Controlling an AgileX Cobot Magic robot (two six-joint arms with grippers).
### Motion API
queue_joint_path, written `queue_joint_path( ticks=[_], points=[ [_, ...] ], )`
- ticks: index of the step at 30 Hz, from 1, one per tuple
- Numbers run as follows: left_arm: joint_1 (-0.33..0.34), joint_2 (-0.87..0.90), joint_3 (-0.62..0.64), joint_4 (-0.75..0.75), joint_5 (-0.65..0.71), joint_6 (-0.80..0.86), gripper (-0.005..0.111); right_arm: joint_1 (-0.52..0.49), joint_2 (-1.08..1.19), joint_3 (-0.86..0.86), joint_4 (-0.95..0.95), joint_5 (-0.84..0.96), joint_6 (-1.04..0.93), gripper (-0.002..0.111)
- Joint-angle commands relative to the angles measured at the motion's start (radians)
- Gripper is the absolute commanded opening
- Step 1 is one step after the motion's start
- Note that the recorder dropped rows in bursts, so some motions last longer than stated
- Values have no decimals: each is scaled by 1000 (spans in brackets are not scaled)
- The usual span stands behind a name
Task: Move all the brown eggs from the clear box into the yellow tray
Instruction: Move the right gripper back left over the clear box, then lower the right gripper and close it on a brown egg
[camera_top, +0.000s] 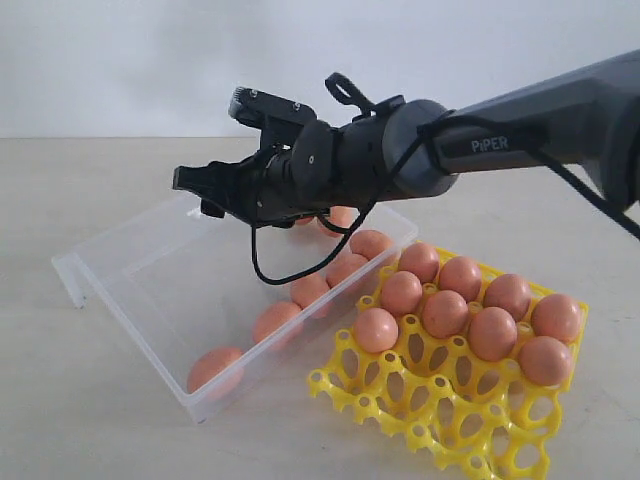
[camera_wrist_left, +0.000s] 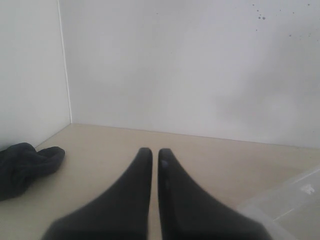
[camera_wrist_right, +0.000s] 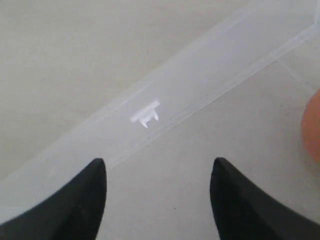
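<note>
Your right gripper (camera_top: 195, 188) hangs empty, jaws apart, above the bare end of the clear box (camera_top: 130, 270); the brown eggs (camera_top: 275, 320) still in the box lie behind its fingertips, back toward its wrist, in a line along the wall beside the yellow tray (camera_top: 440, 420); your left gripper (camera_wrist_left: 155, 155) is closed.

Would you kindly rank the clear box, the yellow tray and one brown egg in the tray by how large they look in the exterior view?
1. clear box, largest
2. yellow tray, somewhat smaller
3. brown egg, by far the smallest
</note>
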Motion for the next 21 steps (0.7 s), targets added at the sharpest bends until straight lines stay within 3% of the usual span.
queue_joint_path(
  ticks=[1, 6, 8, 11, 13, 15, 16, 17, 18, 19, 21],
  points=[
    [-1, -4, -3, 0, -7, 2, 4, -32, 7, -3, -16, -16, -11, 37],
    [-1, -4, -3, 0, -7, 2, 4, -63, -16, -3, -60, 142, -80, 36],
    [-1, -4, -3, 0, -7, 2, 4, -64, -47, -3, -167, 268, -112, 35],
    [-1, -4, -3, 0, -7, 2, 4, -64, -104, -3, -294, 442, -165, 10],
    [-1, -4, -3, 0, -7, 2, 4, -64, -131, -21, -356, 603, -217, 5],
    [-1, -4, -3, 0, -7, 2, 4, -64, -142, -43, -359, 785, -325, 19],
    [-1, -4, -3, 0, -7, 2, 4, -64, -142, -67, -378, 876, -349, 40],
    [-1, -4, -3, 0, -7, 2, 4, -64, -142, -73, -391, 890, -349, 50],
    [-1, -4, -3, 0, -10, 2, 4, -64, -142, -77, -416, 879, -332, 73],
    [-1, -4, -3, 0, -10, 2, 4, -64, -142, -79, -417, 869, -330, 80],
    [-1, -4, -3, 0, -10, 2, 4, -62, -142, -79, -415, 836, -330, 79]
  ],
)
